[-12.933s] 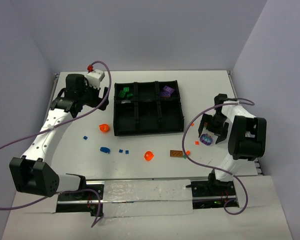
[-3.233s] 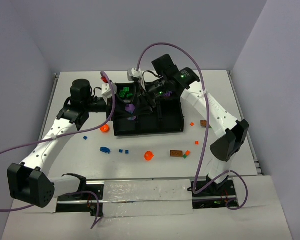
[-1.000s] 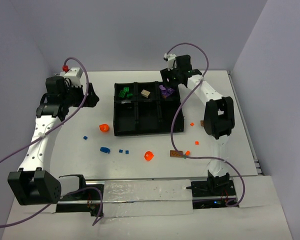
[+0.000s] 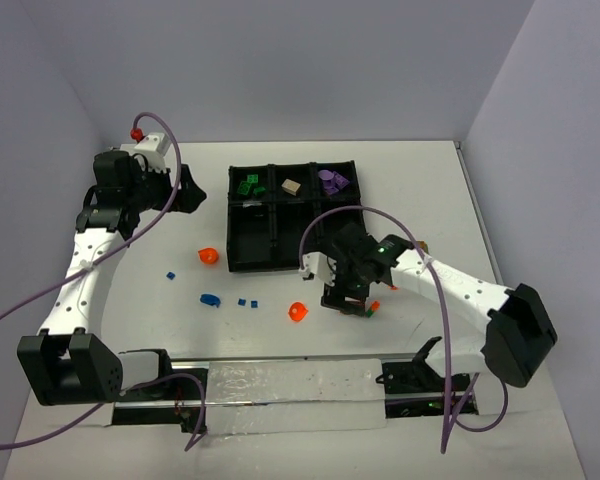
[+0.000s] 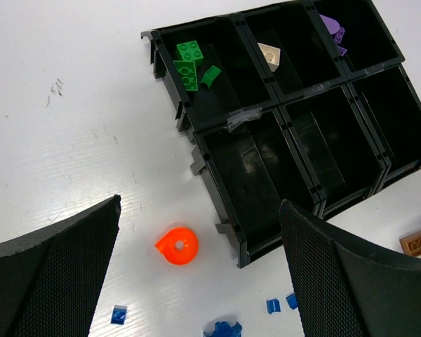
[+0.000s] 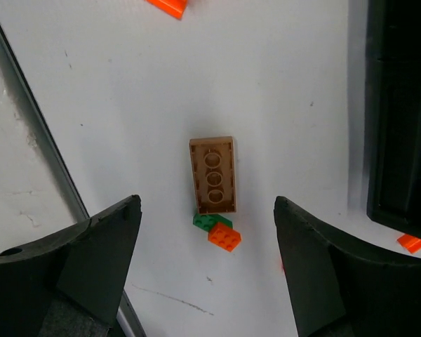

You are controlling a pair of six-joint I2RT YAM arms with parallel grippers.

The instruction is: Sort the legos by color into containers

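Near worktop front edge, right of centre | right pincer (image 6: 206,210) spread above brown lego (image 6: 212,174), holding nothing | left pincer (image 5: 200,205) spread, empty | risk: green bit (image 6: 210,222) and orange bit (image 6: 224,237) touching its end get pinched too, so colours mix

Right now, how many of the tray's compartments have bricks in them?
3, all in the tray's far row: green bricks on the left, a tan piece in the middle, purple pieces on the right. The near row looks empty, though walls may hide something.
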